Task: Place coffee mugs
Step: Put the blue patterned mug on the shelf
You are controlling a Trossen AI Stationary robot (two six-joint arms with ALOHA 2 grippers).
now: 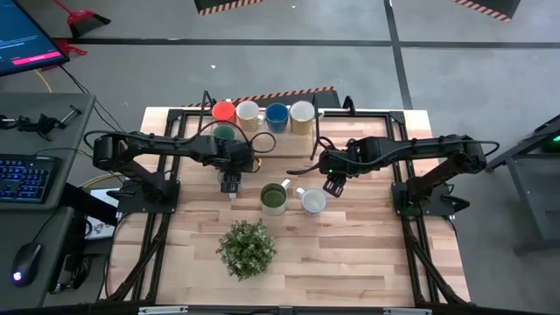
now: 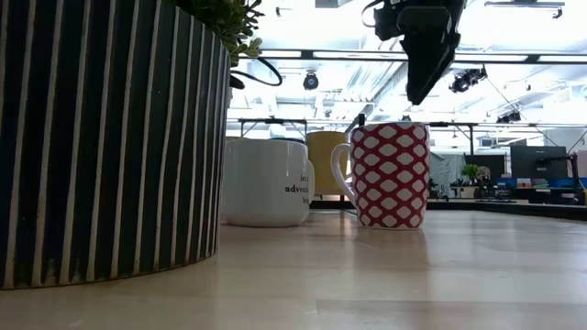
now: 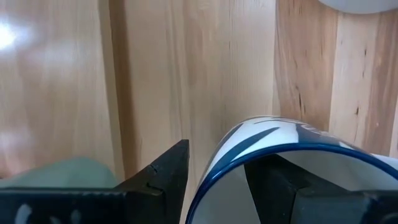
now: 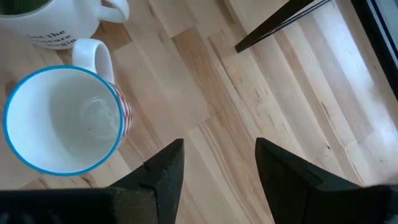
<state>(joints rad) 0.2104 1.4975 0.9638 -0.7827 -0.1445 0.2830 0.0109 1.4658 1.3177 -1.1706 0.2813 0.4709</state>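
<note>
A row of mugs stands at the far edge: orange [image 1: 224, 111], white [image 1: 248, 112], blue [image 1: 276, 114] and cream [image 1: 302, 114], with a teal mug [image 1: 224, 133] just nearer. An olive-green-lined white mug [image 1: 274, 198] and a red-patterned, blue-rimmed mug [image 1: 313, 201] stand upright mid-table. My left gripper [image 1: 231, 184] is closing on a blue-and-white striped mug [image 3: 280, 143], mostly hidden under it in the high view. My right gripper [image 1: 332, 185] is open and empty, above the table just right of the red-patterned mug [image 4: 62, 118]. My left gripper straddles the striped mug's wall at the blue rim [image 3: 211, 162], one finger [image 3: 273, 186] inside the mug and the other finger [image 3: 165, 177] outside. The fingers come from above, pointing down. Whether the mug's base is on the table, I cannot tell.
A bushy potted plant [image 1: 247, 248] in a striped pot [image 2: 101, 137] stands near the front edge. Black frame rails [image 1: 171, 157] run along the table's left, right and far sides. Bare wood lies to the plant's left and right.
</note>
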